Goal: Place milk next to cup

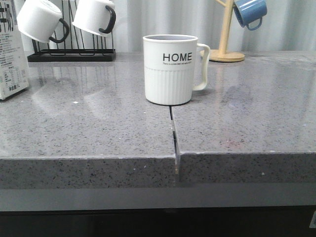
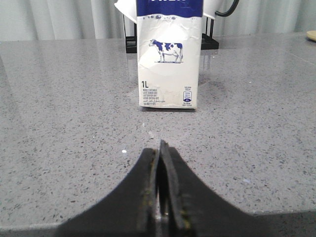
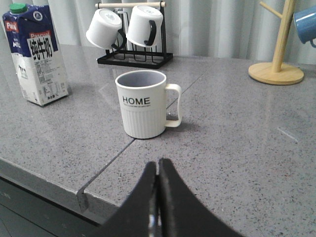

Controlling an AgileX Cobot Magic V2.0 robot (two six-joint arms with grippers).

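Grey speckled stone counter (image 1: pixel 89 123) held the tall white, blue-topped milk carton (image 2: pixel 168 59) at its far left, well apart from the ribbed cream "HOME" mug (image 1: pixel 170 69). Both black grippers, left (image 2: pixel 162 148) and right (image 3: pixel 158 165), were clenched and empty; gripped high, the tall carton would likely tip.

milk (image 1: pixel 11 54) far left of cup (image 1: pixel 170 69)

I'm looking across a grey speckled stone countertop (image 1: pixel 89 123), glossy enough to throw soft reflections, split by a seam (image 1: pixel 174 133) running from the front edge toward the back. Behind it hangs a pale pleated curtain (image 1: pixel 163 19) (the folds read grey-white). A black wire mug rack (image 1: pixel 71 52) sits at the back left and a wooden mug tree (image 1: pixel 226 34) at the back right. Light is even and diffuse.
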